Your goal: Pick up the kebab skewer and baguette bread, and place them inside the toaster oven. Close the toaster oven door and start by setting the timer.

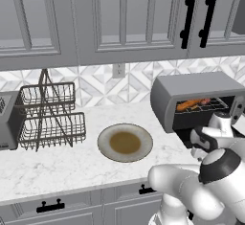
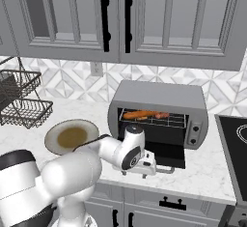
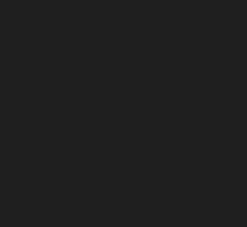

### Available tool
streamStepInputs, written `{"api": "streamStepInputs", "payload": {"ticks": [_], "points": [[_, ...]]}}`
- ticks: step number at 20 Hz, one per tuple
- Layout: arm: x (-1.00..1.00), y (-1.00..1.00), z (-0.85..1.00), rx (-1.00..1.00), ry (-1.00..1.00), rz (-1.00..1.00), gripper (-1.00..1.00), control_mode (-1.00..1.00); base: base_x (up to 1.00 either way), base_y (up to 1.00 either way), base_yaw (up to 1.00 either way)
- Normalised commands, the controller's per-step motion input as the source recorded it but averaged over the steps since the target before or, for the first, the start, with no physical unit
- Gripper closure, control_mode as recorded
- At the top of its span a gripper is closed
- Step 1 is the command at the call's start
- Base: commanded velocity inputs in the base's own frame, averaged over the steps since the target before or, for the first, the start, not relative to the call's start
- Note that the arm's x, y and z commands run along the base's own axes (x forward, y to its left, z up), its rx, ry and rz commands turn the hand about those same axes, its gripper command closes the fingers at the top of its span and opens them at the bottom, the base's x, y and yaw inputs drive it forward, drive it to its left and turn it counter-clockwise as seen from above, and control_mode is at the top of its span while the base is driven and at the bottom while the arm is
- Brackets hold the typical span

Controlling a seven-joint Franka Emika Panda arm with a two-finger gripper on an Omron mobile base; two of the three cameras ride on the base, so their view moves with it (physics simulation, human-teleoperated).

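We've got a white marble surface (image 1: 57, 166) under grey upper cabinets (image 1: 124, 18) with black handles (image 1: 189, 17), a geometric tile backsplash (image 2: 72, 83) with an outlet (image 1: 118, 70), and grey drawers (image 1: 52, 209) below along the near edge.

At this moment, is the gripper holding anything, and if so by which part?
Nothing is held. The gripper stands open above the lowered toaster oven door; the baguette bread and kebab skewer already lie on the rack inside the toaster oven.
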Motion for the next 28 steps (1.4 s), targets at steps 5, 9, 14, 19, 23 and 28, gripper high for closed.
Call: {"api": "streamStepInputs", "payload": {"ticks": [5, 9, 14, 19, 23, 28], "points": [[0.34, 0.02, -0.01, 0.0, -0.16, 0.0, -1.0, -1.0, 0.0, 0.0, 0.0], [0.59, 0.16, 0.0, 0.0, -0.25, 0.0, -1.0, -1.0, 0.0, 0.0, 0.0], [0.78, 0.15, 0.0, 0.0, -0.22, 0.0, -1.0, -1.0, 0.0, 0.0, 0.0], [0.85, 0.15, 0.08, 0.0, -0.25, 0.0, -1.0, -1.0, 0.0, 0.0, 0.0], [0.67, 0.29, 0.02, 0.0, -0.36, 0.0, -1.0, -1.0, 0.0, 0.0, 0.0], [0.74, 0.38, 0.0, -0.01, -0.49, 0.0, -1.0, -1.0, 0.0, 0.0, 0.0]]}}
